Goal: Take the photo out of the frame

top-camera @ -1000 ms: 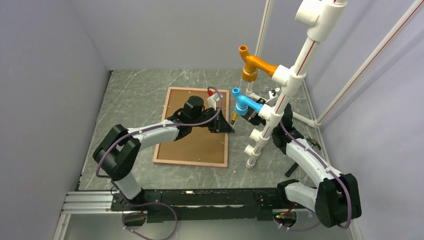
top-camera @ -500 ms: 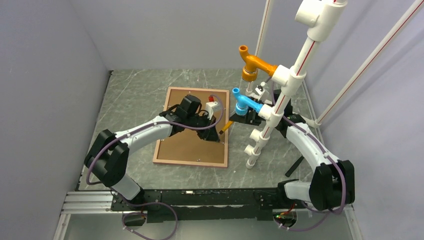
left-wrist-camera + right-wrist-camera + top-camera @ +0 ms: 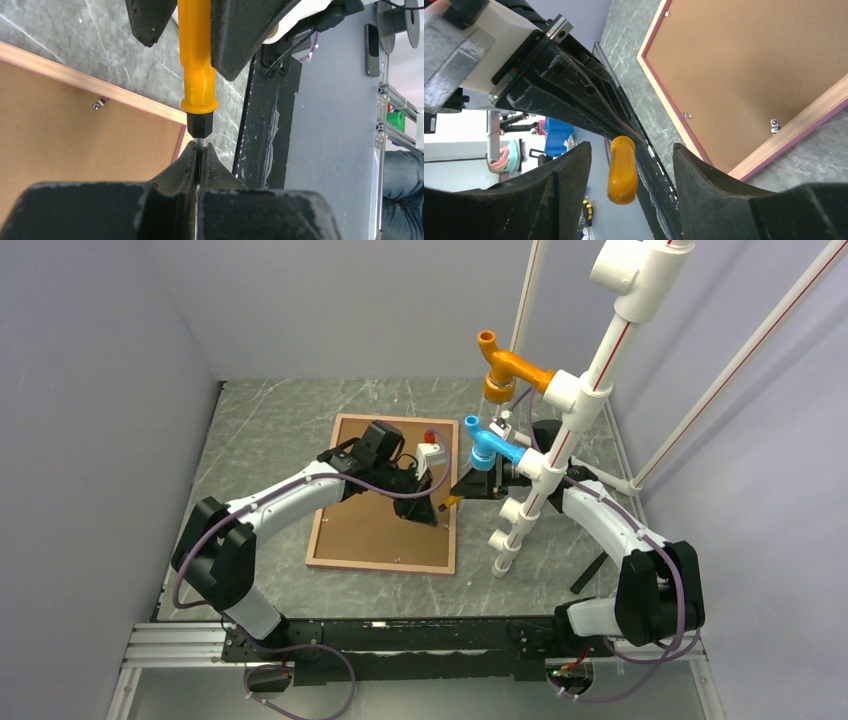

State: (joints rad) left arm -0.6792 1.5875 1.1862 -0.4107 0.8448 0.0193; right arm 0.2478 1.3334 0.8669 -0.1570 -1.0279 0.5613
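**Left hand grips a screwdriver, right hand open around its handle**

The grey table [image 3: 270, 430] holds it all. A tall white pipe stand [image 3: 585, 390] rises on the right side, with an orange part and a blue part sticking out to the left.

The left arm [image 3: 290, 502] reaches over the frame. The right arm [image 3: 610, 530] bends in behind the stand, toward the left arm.

The frame [image 3: 380, 565] lies flat in the middle of the table, back side up. Its pink edge goes round a brown board [image 3: 375, 530] that fills it. The photo cannot be seen.

The left hand [image 3: 200, 155] is over the right part of the board, close to the frame's right edge. It is closed tight. Its two fingers pinch the thin metal rod of a screwdriver [image 3: 198, 60], just under the black collar. The orange handle points away from it, out past the frame's edge and over the table.

The right hand [image 3: 631, 147] is partly open. It has one finger on each side of the orange handle. In the right wrist view there is a gap on both sides, so it is not gripping the handle.

Small metal clips [image 3: 774, 123] sit on the board near the frame's edge.
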